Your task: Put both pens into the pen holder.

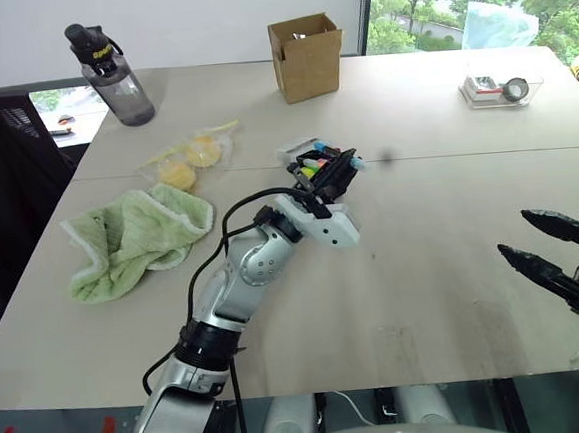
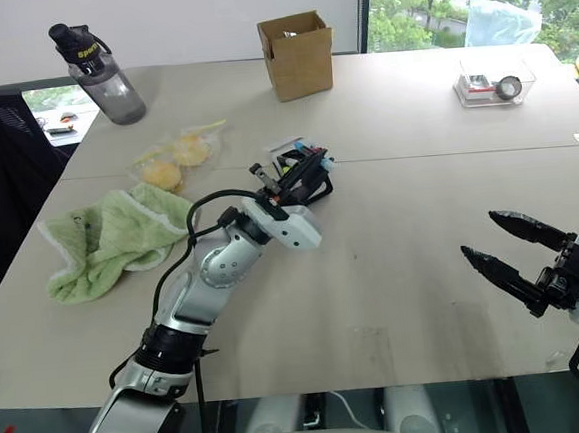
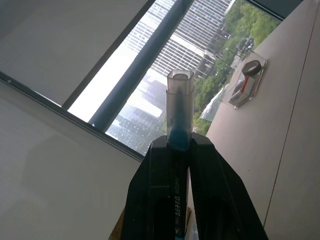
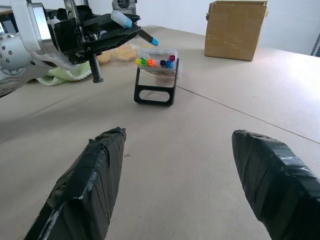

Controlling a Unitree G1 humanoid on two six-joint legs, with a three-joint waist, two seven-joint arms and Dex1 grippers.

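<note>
Holding the light-blue-ended pen (image 3: 179, 120) pinched tight between its fingers, the left gripper (image 1: 335, 178) hovers just beside and above the pen holder (image 4: 156, 75), which stands on the table (image 1: 424, 266) with neon markers and what looks like the pink-ended pen already in it. Step in hand, as I judge: inserting pen 2. Next, the tip must swing down over the holder's open top before release. The right gripper (image 2: 508, 246) waits wide apart, holding nothing. Print on the pen barrel is unreadable.

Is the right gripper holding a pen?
No, the right gripper has its fingers spread apart with bare table between them.
</note>
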